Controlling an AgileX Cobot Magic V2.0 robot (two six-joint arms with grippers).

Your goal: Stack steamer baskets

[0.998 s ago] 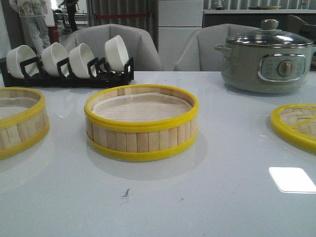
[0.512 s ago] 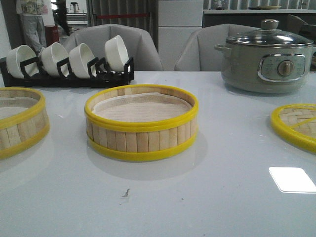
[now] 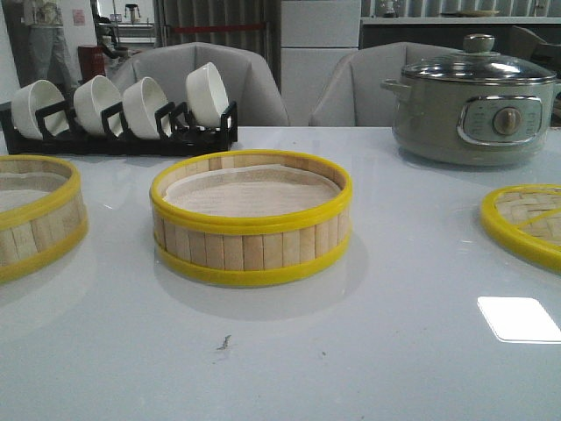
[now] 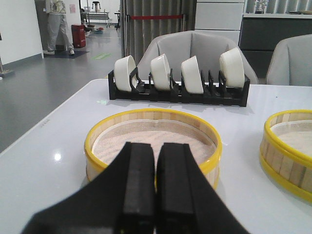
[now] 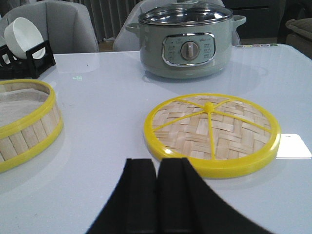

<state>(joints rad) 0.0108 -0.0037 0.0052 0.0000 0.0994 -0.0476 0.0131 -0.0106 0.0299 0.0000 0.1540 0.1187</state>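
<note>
a glossy white table (image 3: pixel 412 368) carries two steamer baskets: one at the middle (image 3: pixel 252 217) and one at its left edge (image 3: pixel 35 215), apart from each other. a flat woven lid (image 3: pixel 529 224) lies to the right. at the back stand a black rack of white bowls (image 3: pixel 123 110) and a grey-green electric pot (image 3: pixel 473 101).

Two grey upholstered chairs (image 3: pixel 200 81) (image 3: pixel 372 83) stand behind the glossy white table (image 3: pixel 412 263), which mirrors a bright patch of light (image 3: pixel 519 318). Behind them hangs a grey curtain (image 4: pixel 156 24), with a white cabinet (image 3: pixel 319 48) beside it. The smooth grey floor (image 4: pixel 44 83) runs back past a white wall (image 4: pixel 17 27) to a standing person (image 4: pixel 57 24).
</note>
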